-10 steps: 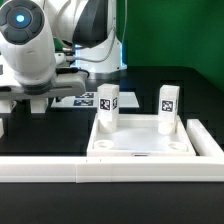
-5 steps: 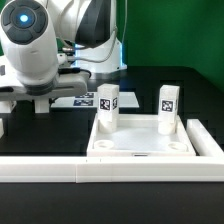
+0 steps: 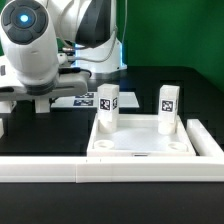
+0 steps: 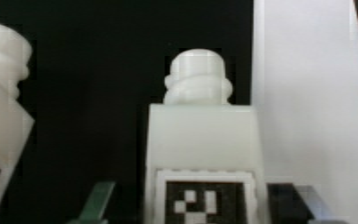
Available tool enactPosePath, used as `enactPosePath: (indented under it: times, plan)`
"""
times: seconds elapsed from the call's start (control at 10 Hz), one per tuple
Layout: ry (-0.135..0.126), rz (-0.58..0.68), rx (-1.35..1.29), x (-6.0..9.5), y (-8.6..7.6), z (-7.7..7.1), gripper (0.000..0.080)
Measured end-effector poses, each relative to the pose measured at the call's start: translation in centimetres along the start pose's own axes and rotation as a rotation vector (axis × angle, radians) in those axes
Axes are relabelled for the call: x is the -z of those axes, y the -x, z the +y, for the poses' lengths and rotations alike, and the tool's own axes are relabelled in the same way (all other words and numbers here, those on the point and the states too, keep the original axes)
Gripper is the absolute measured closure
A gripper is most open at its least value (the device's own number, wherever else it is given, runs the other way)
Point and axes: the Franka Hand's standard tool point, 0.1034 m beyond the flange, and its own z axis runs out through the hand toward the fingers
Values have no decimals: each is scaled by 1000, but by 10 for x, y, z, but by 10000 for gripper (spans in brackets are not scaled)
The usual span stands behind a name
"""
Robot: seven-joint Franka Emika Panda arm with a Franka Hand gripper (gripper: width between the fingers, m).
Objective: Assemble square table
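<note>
Black tabletop (image 3: 150, 85), green backdrop (image 3: 175, 35). By near edge: square top (image 3: 145, 152), two legs (image 3: 108, 105) upright at its far corners. Toward exterior view's left edge: gripper (image 4: 197, 205) closed on loose leg (image 4: 202, 130), seemingly holding it. Light, stiff, slick; pinch flat sides

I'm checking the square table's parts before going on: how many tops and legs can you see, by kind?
Square top: 1
Legs upright on it: 2
Other legs, wrist view: 2
Total: 5
</note>
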Motion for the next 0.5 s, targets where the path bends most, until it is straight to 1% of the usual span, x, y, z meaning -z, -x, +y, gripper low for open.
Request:
enactPosePath:
  times: [0.1, 0.3, 0.4, 0.5]
  plan:
    - [-2, 9, 23, 29, 0, -11, 515]
    - [-18, 23, 33, 62, -1, -18, 514]
    - [-21, 46, 33, 82, -3, -20, 514]
    - [-16, 66, 34, 91, -2, -20, 512]
